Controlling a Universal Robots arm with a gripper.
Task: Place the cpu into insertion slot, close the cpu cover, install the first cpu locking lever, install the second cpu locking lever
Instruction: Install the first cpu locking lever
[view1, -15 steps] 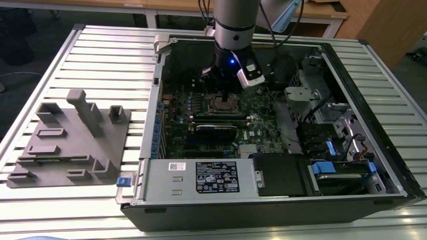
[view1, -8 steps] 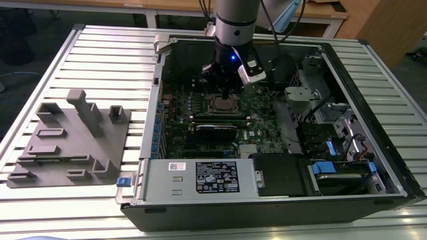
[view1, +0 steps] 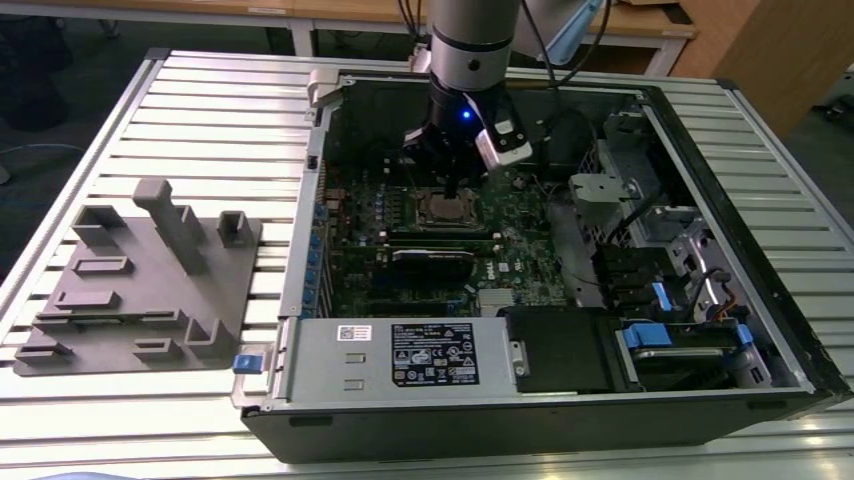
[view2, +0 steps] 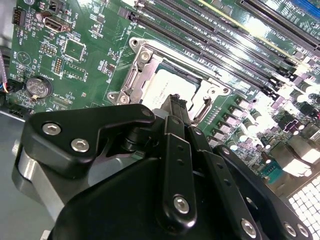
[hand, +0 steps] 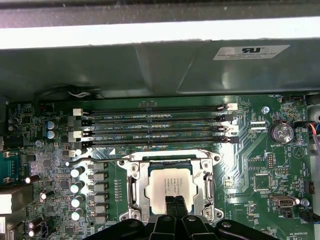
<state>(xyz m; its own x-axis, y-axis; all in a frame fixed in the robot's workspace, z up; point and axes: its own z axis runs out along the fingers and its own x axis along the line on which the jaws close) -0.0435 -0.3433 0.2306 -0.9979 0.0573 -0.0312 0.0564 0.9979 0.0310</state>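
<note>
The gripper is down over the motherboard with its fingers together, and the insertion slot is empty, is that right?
Not empty: the first wrist view shows the cpu seated in the insertion slot. The gripper is indeed down over the motherboard with its fingers together.

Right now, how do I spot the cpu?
Inside the open computer case lies a green motherboard. Beside its four long black memory slots is a square metal-framed socket; the cpu is the flat pale-silver square in its middle, paler than every chip around.

Printed label (view1: 431, 353) on power supply (view1: 320, 362), sticker (hand: 251, 51) on case wall (hand: 150, 67), lettering not legible
</note>
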